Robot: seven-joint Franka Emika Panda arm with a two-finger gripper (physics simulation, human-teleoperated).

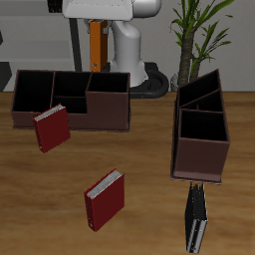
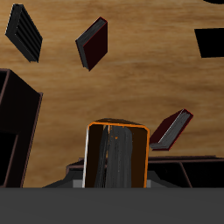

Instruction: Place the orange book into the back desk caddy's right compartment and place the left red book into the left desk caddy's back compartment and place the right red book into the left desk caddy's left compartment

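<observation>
The wooden table [image 1: 149, 159] gave you wide bare room in its middle and toward its front edge. The dark maroon-brown back desk caddy [image 1: 70, 100] stood broadside at the rear, its taller-walled right compartment [image 1: 108, 112] the end nearest the robot's base. The matching left desk caddy [image 1: 201, 134] sat end-on, well apart from it, with open wood between the two.

You had the gripper [image 2: 116, 179] pinching the thin orange book [image 2: 116, 149], held upright and high above the table, up behind the right compartment in the exterior view. There the book showed only as a narrow orange strip, and the fingers could not be made out. The wrist view showed its orange-rimmed edge filling the space between the jaws.

The right red book [image 1: 52, 127] stood just in front of the back desk caddy's front wall. The left red book [image 1: 105, 197] lay alone on open wood nearer the front edge. A black book [image 1: 196, 219] lay just in front of the left desk caddy
</observation>
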